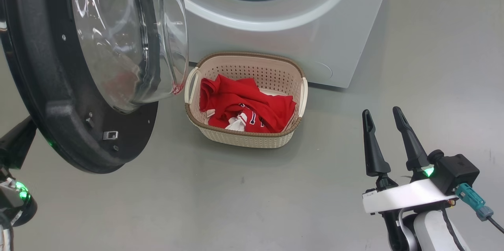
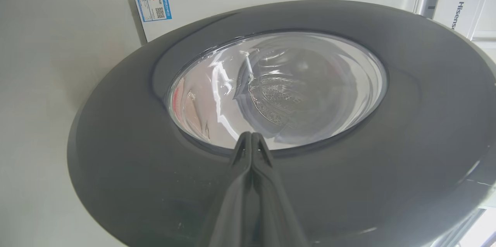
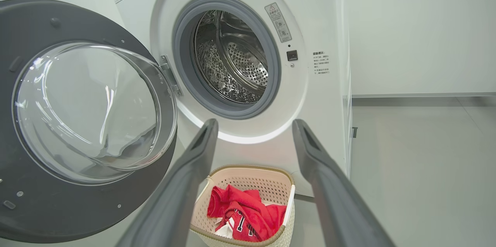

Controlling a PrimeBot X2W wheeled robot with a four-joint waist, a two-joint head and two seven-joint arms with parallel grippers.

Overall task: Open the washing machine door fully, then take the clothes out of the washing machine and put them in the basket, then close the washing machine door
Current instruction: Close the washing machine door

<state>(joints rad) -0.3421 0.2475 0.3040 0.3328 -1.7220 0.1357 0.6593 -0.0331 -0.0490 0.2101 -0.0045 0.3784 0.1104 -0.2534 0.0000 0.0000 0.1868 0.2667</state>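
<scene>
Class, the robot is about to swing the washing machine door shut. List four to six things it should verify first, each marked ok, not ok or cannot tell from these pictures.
1. No clothes in the steel drum: ok.
2. The red clothes lie inside the basket: ok.
3. No fabric on the grey rubber seal: ok.
4. The left gripper is shut, pointing at the washing machine door from its outer side: ok.
5. The right gripper is open, empty and away from the door: ok.
6. The basket sits clear beneath the door's swing: cannot tell.
</scene>
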